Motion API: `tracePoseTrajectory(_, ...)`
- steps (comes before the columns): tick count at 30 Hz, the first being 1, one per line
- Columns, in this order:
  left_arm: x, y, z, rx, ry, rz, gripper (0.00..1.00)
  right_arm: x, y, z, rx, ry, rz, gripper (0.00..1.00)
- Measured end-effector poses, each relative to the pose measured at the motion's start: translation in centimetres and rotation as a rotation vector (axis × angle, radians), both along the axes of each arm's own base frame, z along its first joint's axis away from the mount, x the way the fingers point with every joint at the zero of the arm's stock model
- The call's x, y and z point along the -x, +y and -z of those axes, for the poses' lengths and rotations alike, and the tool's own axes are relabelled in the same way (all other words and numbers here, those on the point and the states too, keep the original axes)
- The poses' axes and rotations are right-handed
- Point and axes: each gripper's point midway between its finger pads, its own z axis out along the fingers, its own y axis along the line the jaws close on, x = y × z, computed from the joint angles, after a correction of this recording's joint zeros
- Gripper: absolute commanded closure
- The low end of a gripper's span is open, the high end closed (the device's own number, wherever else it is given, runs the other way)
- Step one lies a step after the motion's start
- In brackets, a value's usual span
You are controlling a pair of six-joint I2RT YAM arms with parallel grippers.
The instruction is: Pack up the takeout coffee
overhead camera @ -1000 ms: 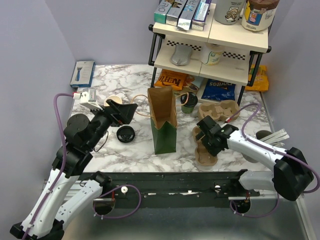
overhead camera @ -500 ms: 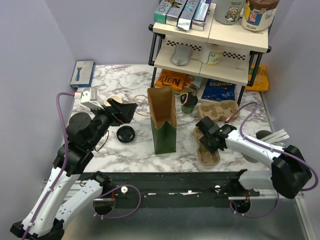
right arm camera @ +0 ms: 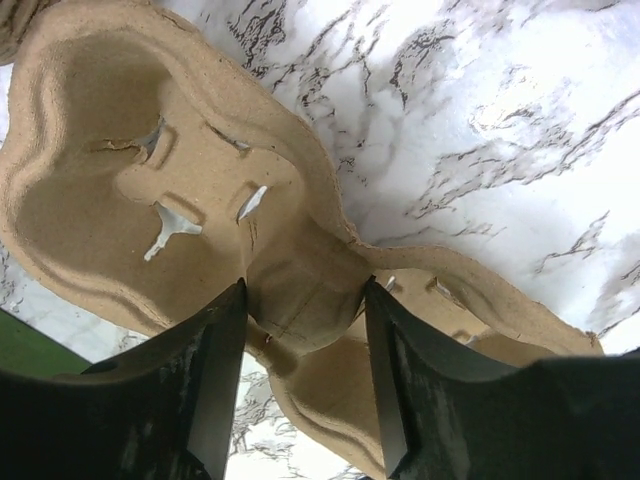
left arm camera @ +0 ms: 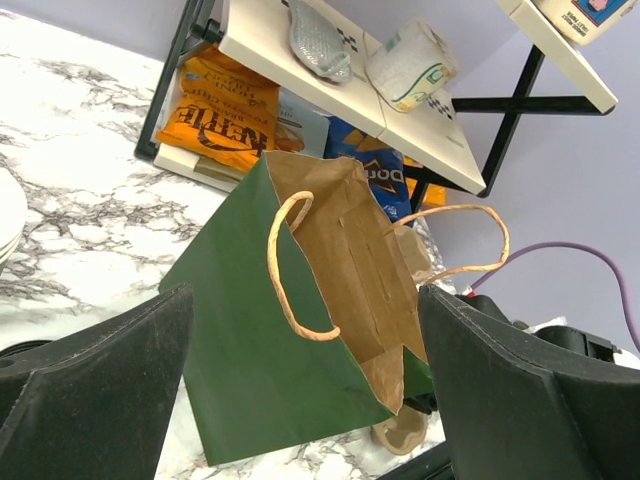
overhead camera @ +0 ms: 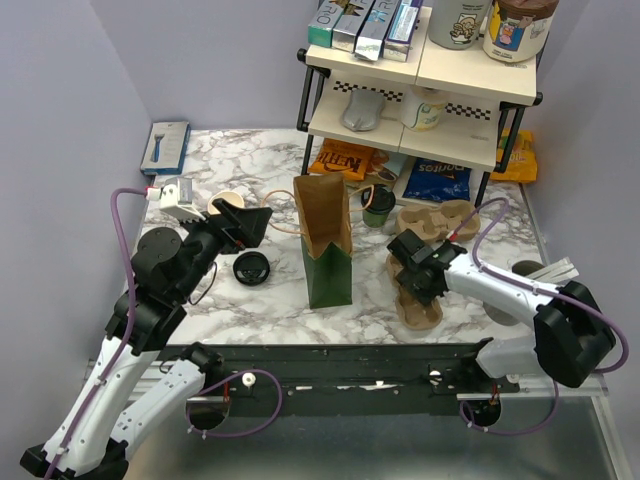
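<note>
The right gripper (right arm camera: 305, 298) is part open around the middle ridge of a brown pulp carrier (right arm camera: 110, 190); the left gripper (overhead camera: 256, 221) hangs wide open beside the green paper bag (overhead camera: 330, 272). The dark-green cup (overhead camera: 378, 206) stands behind that bag, and a separate black lid (overhead camera: 251, 268) lies to the bag's left

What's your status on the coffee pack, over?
Left gripper open, empty, facing paper bag. Right gripper part open around pulp carrier centre. Coffee cup lidded by shelf, another lid on table. Bag stands between left gripper and cup.
</note>
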Motion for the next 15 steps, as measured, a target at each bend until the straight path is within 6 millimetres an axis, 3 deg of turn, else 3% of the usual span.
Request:
tracePoseTrajectory(4, 0.0, 0.1, 0.1, -0.002, 0.003, -0.005, 0.02, 0.2, -0.3, 0.2, 0.019, 0.015, 0.002, 0.21)
tracePoseTrajectory(15, -0.3, 0.0, 0.4, -0.008, 0.011, -0.008, 0.02, 0.6, -0.9, -0.2, -0.027, -0.03, 0.058, 0.29)
